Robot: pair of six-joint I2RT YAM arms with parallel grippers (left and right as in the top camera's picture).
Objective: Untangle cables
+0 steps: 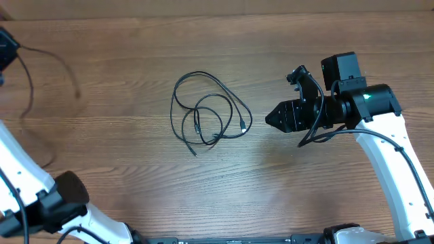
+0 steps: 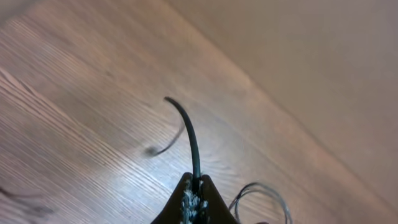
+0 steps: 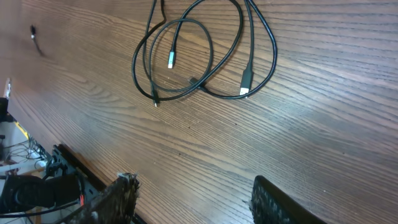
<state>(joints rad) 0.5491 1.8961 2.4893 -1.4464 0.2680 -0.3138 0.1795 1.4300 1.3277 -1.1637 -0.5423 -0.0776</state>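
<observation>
A loose bundle of thin black cables (image 1: 215, 137) lies looped together mid-table, with small plug ends, one silver tipped. It shows at the top of the right wrist view (image 3: 247, 79). My right gripper (image 1: 270, 116) hovers just right of the bundle, open and empty (image 3: 193, 183). My left gripper (image 1: 5, 54) is at the far left back, shut on a separate black cable (image 2: 189, 134). That cable sticks out past the fingertips (image 2: 196, 179) and trails over the table (image 1: 68, 71).
The wooden table's far edge (image 2: 261, 93) runs close to the left gripper. A thin cord loop (image 2: 261, 193) lies beside its jaws. The table's front edge with rig parts (image 3: 56, 162) is near the right gripper.
</observation>
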